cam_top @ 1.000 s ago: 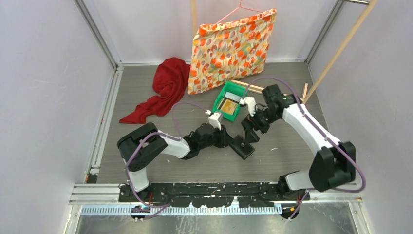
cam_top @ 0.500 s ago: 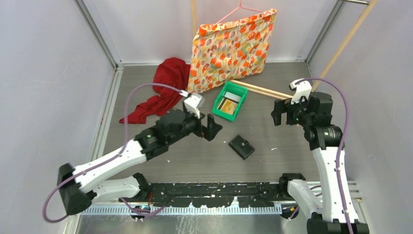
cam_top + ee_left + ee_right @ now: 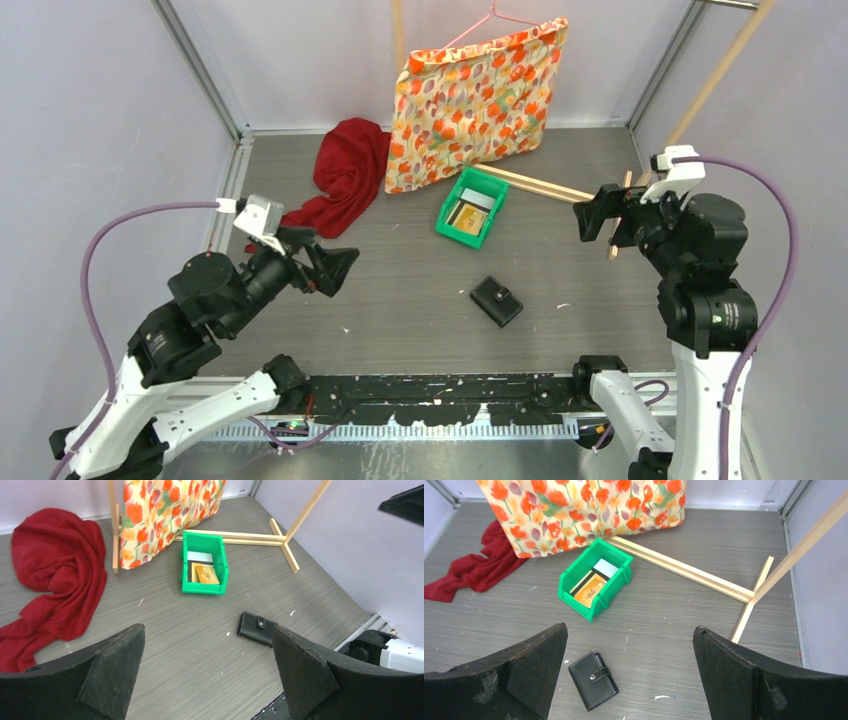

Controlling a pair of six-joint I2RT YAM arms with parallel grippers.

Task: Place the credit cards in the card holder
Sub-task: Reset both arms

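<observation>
The black card holder [image 3: 497, 300] lies shut on the grey table, snap tab fastened, also seen in the left wrist view [image 3: 257, 628] and the right wrist view [image 3: 593, 680]. The credit cards lie in the green tray [image 3: 451, 203]: a yellow-gold one [image 3: 591, 592] and a white-grey one [image 3: 605, 569], with a dark edge beside them. My left gripper [image 3: 335, 262] hangs open, raised to the left of the holder, nothing between its fingers [image 3: 207, 630]. Raised at the right, well off the holder, my right gripper [image 3: 598, 222] is also open and empty [image 3: 629, 627].
A red cloth [image 3: 340, 180] lies at the back left. A floral bag [image 3: 470, 100] hangs from a wooden frame whose base bars [image 3: 545, 186] lie behind and right of the tray. Walls close in on both sides.
Both arms have lifted and swung back from the card holder, left arm to the left, right arm to the right. The left gripper has opened. The holder stays shut where it was.
</observation>
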